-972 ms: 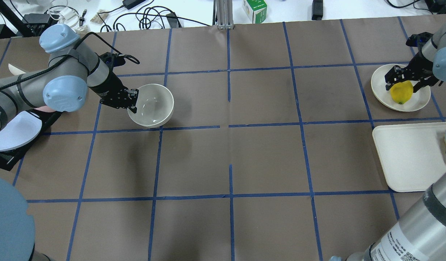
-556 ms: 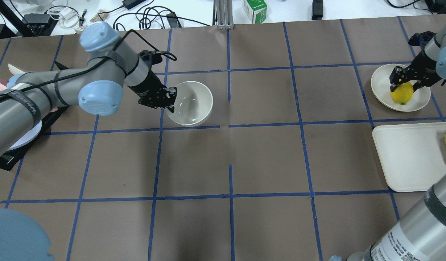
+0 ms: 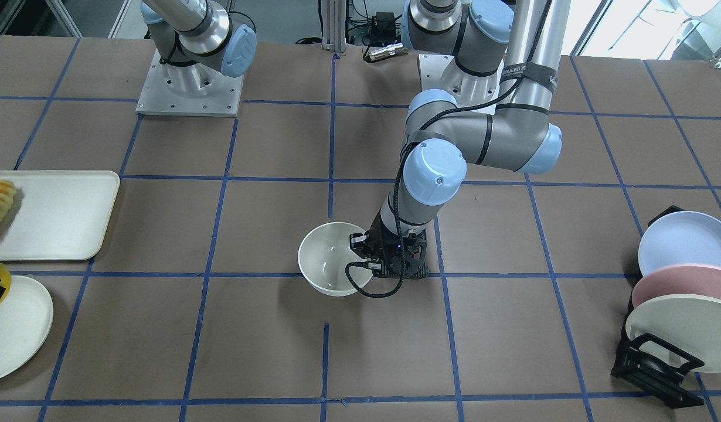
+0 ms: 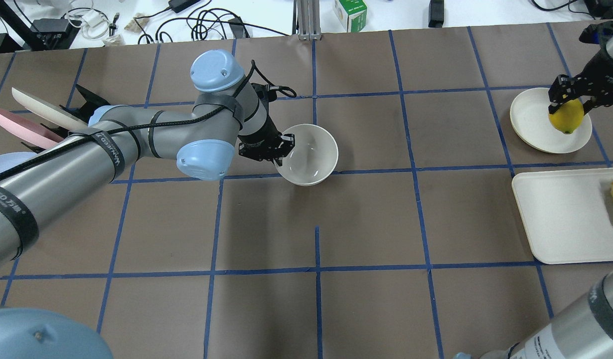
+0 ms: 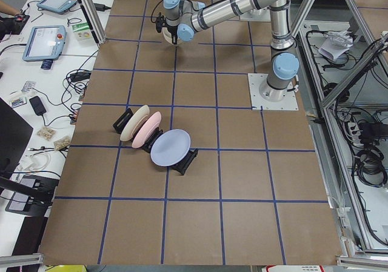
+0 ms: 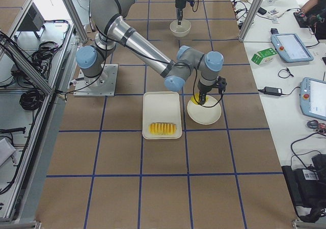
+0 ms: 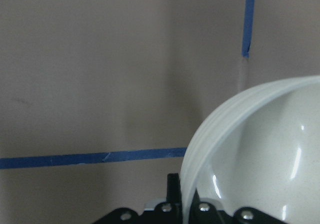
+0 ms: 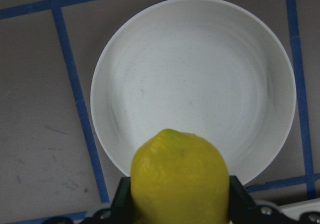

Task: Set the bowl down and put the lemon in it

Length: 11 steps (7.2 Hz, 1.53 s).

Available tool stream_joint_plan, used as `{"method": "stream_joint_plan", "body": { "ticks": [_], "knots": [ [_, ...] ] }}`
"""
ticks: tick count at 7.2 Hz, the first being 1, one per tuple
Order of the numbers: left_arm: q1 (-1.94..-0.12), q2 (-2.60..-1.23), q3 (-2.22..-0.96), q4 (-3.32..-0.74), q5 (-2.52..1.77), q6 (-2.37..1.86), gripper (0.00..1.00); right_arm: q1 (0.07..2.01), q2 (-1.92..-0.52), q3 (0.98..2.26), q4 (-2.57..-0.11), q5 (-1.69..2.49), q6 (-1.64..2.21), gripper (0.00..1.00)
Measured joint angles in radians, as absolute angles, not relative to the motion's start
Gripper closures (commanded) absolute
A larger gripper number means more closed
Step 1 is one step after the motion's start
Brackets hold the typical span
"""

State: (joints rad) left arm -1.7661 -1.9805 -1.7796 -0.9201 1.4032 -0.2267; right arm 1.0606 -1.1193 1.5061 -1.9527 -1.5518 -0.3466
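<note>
Now the bowl (image 4: 311, 158) is further right over the table (image 4: 366, 224), its rim clamped in the left pincer (image 4: 281, 149). Clamped on the lemon (image 4: 566, 118), the right pincer (image 4: 569, 105) has risen above the plate (image 4: 528, 119).

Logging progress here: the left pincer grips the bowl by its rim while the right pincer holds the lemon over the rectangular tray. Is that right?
Not quite. The right pincer holds the lemon over the round plate, not the rectangular tray, as the right wrist-mounted view shows. The left pincer does grip the bowl by its rim.
</note>
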Motion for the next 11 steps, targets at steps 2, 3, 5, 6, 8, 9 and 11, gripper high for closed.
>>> {"method": "stream_joint_plan", "body": {
  "ticks": [2, 3, 5, 6, 8, 9, 11],
  "knots": [
    [-1.775, -2.006, -1.781, -0.915, 1.404, -0.231, 1.0, 1.12, -1.19, 1.506, -1.882, -1.529, -0.318, 1.0],
    [-1.777, -2.014, -1.781, -0.914, 1.39, -0.229, 0.56, 1.165, -1.223, 1.506, -1.847, -1.525, -0.277, 1.0],
    [-1.778, -2.018, -1.778, -0.915, 1.38, -0.228, 0.23, 1.27, -1.275, 1.507, -1.801, -1.524, -0.179, 1.0],
    [-1.771, -2.007, -1.768, -0.92, 1.383, -0.221, 0.22, 1.324, -1.29, 1.508, -1.79, -1.523, -0.134, 1.0],
    [-1.725, -1.94, -1.704, -1.063, 1.406, -0.178, 0.22, 1.44, -1.305, 1.508, -1.779, -1.521, -0.055, 1.0],
    [-1.697, -1.897, -1.637, -1.199, 1.442, -0.12, 0.22, 1.488, -1.306, 1.508, -1.78, -1.519, -0.011, 1.0],
    [-1.61, -1.81, -1.512, -1.461, 1.509, 0.022, 0.21, 1.597, -1.299, 1.509, -1.801, -1.501, 0.108, 1.0]
  ]
}}
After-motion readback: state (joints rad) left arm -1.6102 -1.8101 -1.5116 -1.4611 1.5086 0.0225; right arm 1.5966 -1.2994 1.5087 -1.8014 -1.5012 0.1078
